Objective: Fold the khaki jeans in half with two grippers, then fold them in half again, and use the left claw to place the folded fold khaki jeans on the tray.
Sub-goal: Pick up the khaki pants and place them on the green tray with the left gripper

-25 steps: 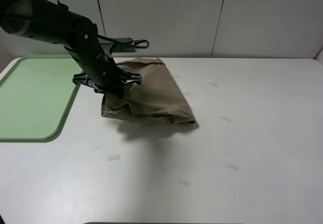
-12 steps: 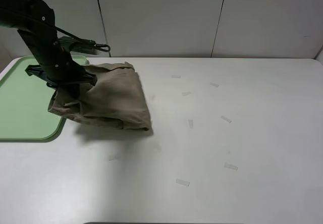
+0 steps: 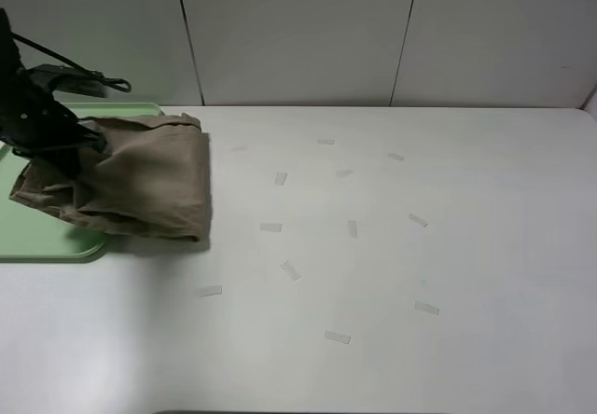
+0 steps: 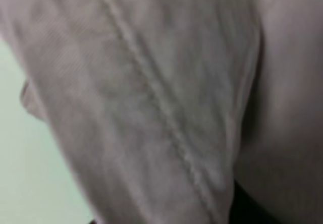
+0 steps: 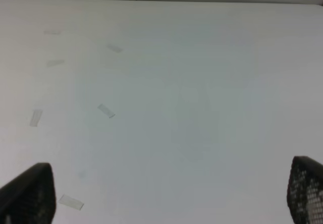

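Folded khaki jeans point(image 3: 131, 186) carried leftward since earlier frame, now overhanging tray point(image 3: 56, 244). Left gripper point(image 3: 56, 148) clamps bundle. Placing step; next: lower, release. Right gripper point(image 5: 166, 196) spread, idle over bench point(image 3: 420, 265).

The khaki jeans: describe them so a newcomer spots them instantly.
Look to the white table's far-left edge, where a pale-green tray lies. The khaki jeans are the folded tan bundle overlapping that tray, gripped by the left claw; nothing else is cloth.
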{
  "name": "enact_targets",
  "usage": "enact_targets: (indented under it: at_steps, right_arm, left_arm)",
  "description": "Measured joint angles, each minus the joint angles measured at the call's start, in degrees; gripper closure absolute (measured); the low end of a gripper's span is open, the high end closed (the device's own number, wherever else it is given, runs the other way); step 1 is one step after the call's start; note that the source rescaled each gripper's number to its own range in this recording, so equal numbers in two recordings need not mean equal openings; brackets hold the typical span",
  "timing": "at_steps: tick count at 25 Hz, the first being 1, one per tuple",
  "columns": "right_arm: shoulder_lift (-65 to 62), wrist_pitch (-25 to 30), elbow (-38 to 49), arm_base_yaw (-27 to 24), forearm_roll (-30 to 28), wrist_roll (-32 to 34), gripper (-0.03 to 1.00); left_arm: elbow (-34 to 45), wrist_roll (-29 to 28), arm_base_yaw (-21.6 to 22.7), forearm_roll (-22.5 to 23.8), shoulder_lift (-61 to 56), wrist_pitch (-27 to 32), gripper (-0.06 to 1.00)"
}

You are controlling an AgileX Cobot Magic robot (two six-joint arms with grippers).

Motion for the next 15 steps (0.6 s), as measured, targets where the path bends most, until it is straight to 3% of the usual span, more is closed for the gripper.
enact_targets:
  at_steps: [9,15]
  right_arm:
    - [0.0,0.0,0.0,0.0,0.0,0.0,-0.03]
    - [0.0,0.0,0.0,0.0,0.0,0.0,-0.03]
  left_arm:
    - [0.0,2.32,12.29,0.31,0.0,-5.78,0.79]
    - [0.07,3.82,15.2,1.19,0.08,-11.19,0.8]
